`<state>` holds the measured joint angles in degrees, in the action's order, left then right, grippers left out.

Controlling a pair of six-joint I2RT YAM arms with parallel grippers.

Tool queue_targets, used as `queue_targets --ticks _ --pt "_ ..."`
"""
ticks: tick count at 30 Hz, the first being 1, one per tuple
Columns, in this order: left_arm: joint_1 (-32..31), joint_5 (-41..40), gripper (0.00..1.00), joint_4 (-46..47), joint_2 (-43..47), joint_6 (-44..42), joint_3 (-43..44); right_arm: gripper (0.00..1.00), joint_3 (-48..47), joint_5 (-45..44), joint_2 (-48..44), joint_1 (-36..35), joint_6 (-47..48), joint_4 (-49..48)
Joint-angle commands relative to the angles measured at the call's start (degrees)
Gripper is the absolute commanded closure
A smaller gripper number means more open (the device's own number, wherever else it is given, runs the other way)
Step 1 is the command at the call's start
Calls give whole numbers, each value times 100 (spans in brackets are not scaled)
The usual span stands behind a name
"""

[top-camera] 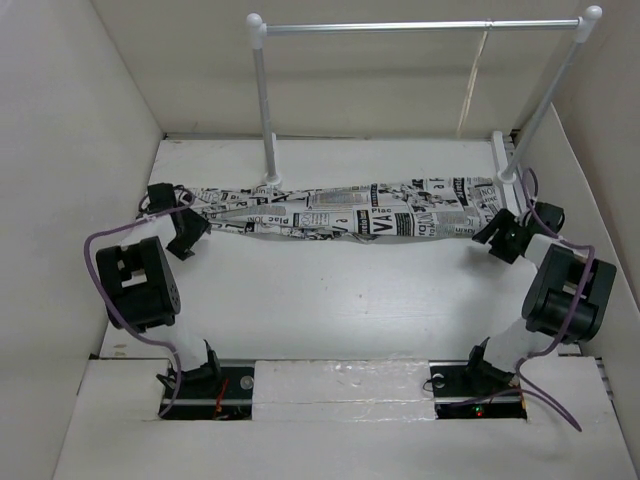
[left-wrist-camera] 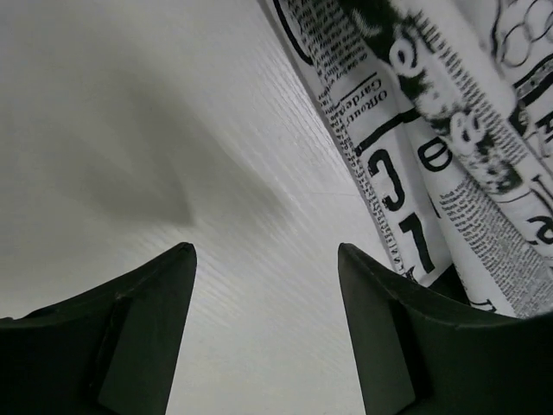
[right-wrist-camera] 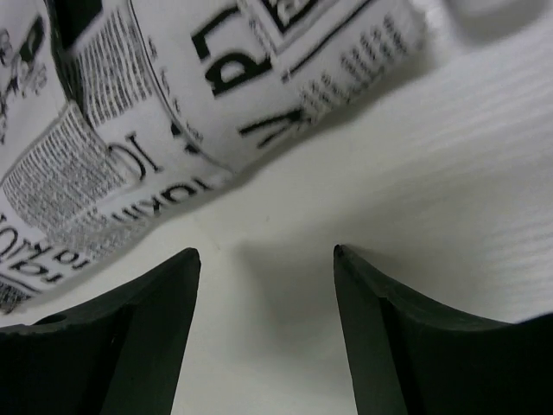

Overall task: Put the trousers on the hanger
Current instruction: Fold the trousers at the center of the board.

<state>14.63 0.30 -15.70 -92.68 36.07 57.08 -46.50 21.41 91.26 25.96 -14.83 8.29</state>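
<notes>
Black-fingered and spread wide, the left hand (left-wrist-camera: 266, 251) holds nothing. Bare white tabletop (left-wrist-camera: 130, 130) shows between its fingers, and the newsprint trousers (left-wrist-camera: 449, 130) lie just to one side, a fold running down past one finger. Over on the other side it's the same story: the right hand (right-wrist-camera: 266, 252) is parted too, gripping nothing, with the printed cloth just beyond its fingertips rather than between them.

From above, the trousers (top-camera: 350, 212) lie as a long bunched strip across the tabletop, one hand near each end. Behind them stands the clothes rail (top-camera: 420, 27). The hanger (top-camera: 473, 85) shows only as a thin pale sliver dangling from the bar, well apart from the cloth.

So by my reckoning nothing is on the hanger yet: the grasp, the lift and the draping are all to come.
</notes>
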Motion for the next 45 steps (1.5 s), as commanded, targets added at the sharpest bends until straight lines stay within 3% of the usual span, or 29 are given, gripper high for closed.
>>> queue_targets --ticks 1,7,9,10,13,16,17,21,27,35,39,43,45 --pt "-48 972 37 261 -555 13 294 31 -78 346 163 15 -169 -968" --pt "-163 788 38 393 -1101 215 628 33 -96 294 699 15 -1012 -1750" --pt "-163 823 43 445 -1225 329 690 47 -288 276 979 -55 -1258 -1744" --pt "-163 814 54 506 -1330 391 690 50 -315 250 1042 -125 -1346 -1848" --pt "-163 788 83 577 -1550 541 778 71 -569 101 1209 -274 -1444 -1884" --pt "-163 744 97 560 -1709 620 901 100 -728 257 1306 -337 -1339 -1972" --pt "-163 700 100 568 -1727 620 928 100 -729 328 1306 -337 -1269 -1963" --pt "-163 244 100 393 -1630 454 1068 100 -448 93 807 -276 -699 -1560" --pt "92 -434 100 121 -1095 199 709 100 368 -23 -239 409 -21 -856" --pt "145 -899 100 -520 600 -31 -82 100 1028 91 -1575 1630 639 286" --pt "145 -1014 100 -977 1645 75 -687 100 1143 13 -2217 1685 1033 1180" --pt "145 -884 100 -839 1991 -65 -1058 100 1213 -234 -2911 2019 1386 1439" --pt "145 -532 79 -541 1721 -83 -1111 100 1144 115 -2861 2019 1378 1412"
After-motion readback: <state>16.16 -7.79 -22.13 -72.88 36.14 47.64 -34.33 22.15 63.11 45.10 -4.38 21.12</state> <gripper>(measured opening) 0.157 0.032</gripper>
